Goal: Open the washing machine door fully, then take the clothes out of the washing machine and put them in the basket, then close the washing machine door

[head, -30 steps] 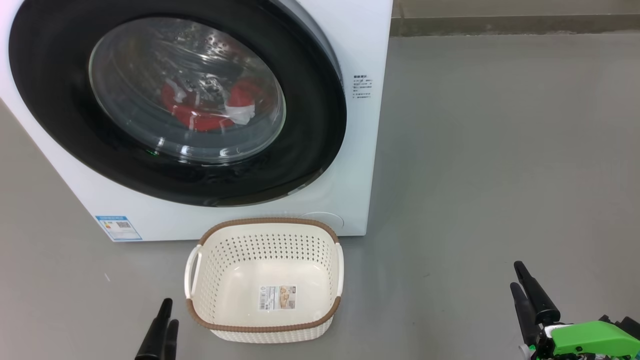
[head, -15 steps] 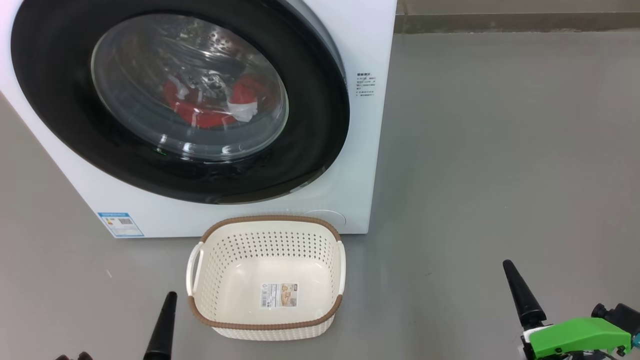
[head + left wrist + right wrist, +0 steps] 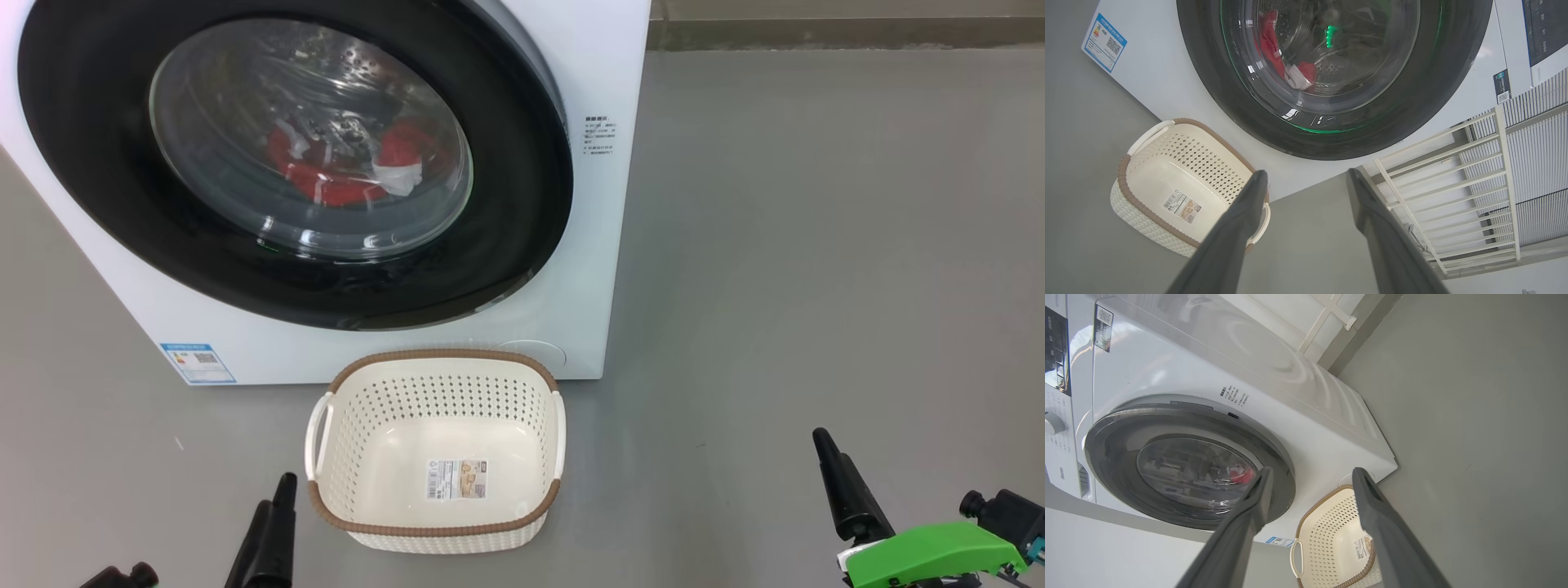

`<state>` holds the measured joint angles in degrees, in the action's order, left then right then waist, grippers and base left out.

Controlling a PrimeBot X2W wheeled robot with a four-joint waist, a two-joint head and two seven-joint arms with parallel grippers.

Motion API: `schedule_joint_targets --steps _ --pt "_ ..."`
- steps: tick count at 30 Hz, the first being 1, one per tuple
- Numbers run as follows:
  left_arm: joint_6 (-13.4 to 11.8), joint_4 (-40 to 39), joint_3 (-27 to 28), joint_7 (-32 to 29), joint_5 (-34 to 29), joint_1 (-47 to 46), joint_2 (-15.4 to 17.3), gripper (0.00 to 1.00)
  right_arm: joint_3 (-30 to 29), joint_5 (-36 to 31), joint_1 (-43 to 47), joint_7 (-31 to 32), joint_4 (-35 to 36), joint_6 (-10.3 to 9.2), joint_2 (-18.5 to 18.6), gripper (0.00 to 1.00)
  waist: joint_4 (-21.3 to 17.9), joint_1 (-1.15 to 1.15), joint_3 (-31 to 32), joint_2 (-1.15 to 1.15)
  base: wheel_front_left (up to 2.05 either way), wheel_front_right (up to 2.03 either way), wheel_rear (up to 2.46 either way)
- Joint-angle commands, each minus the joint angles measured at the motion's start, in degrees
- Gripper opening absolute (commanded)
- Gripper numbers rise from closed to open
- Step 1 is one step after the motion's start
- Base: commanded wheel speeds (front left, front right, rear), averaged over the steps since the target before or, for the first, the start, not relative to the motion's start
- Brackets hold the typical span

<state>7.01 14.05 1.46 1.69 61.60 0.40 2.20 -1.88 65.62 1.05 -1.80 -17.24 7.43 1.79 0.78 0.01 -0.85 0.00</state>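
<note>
Head view, lower left: the left gripper (image 3: 275, 498) gaped wide, empty. Upper left, the washing machine door (image 3: 310, 90) was shut on the washing machine (image 3: 600, 245), the clothes (image 3: 343, 184) inside. Bottom centre, the basket (image 3: 445, 356) held nothing. Lower right, the right gripper (image 3: 837, 478) was spread wide, empty. No step was done yet.

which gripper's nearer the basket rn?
Left. The left gripper sits close beside the basket's near-left corner. The right gripper is far off to the basket's right, across bare floor.
</note>
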Motion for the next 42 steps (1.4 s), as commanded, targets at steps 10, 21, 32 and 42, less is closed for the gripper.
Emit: schedule_joint_targets --steps 10,21,32,42 --pt "0.2 -3.0 0.4 2.2 -8.8 0.1 1.2 1.00 0.4 -9.1 0.2 -2.2 2.6 0.03 0.8 1.00 -0.1 0.00 0.2 0.00 0.00 0.00 0.00" --pt "0.3 -4.1 0.2 4.0 -16.9 0.5 1.4 1.00 0.7 -16.3 1.2 -3.9 3.6 0.04 0.8 1.00 -0.1 0.00 0.0 0.00 0.00 0.00 0.00" --pt "0.3 -5.1 -0.1 5.8 -24.5 0.9 1.8 1.00 0.8 -22.4 2.1 -5.7 4.5 0.04 0.8 1.00 0.0 0.00 -0.2 0.00 0.00 0.00 0.00" --pt "0.3 -5.5 -0.3 7.3 -30.5 1.0 2.1 1.00 1.0 -27.6 2.5 -7.2 5.4 0.04 0.9 1.00 0.0 -0.01 -0.7 0.00 0.00 0.00 0.00"
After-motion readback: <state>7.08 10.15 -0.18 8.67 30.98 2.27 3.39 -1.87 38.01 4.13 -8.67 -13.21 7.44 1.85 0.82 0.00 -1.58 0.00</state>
